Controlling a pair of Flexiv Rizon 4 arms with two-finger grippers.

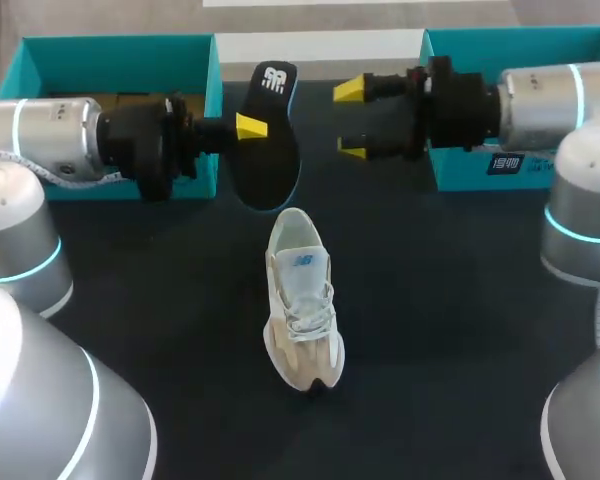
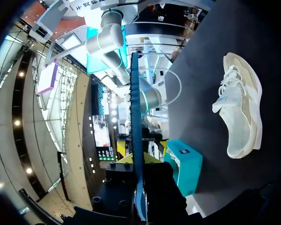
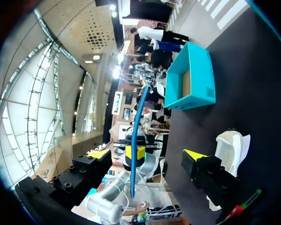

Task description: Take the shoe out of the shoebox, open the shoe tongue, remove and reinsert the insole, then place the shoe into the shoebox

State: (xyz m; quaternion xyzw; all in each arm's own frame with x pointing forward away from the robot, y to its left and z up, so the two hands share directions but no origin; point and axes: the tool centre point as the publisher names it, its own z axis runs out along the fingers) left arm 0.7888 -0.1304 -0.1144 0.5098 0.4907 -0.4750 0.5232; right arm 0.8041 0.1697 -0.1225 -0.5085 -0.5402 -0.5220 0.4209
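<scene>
Dark table (image 1: 460, 330) under my arms. White shoe (image 1: 302, 300) mid-table, sole down, toe toward me. Teal shoebox (image 1: 120, 65) beyond shoe, to its left; second teal box (image 1: 460, 170) beyond shoe, to its right.

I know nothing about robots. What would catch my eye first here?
The left gripper holds a black insole in the air, pinched in its fingers. The right gripper faces it, yellow-tipped fingers spread open. Nearer, a pale shoe stands upright on the dark table.
</scene>
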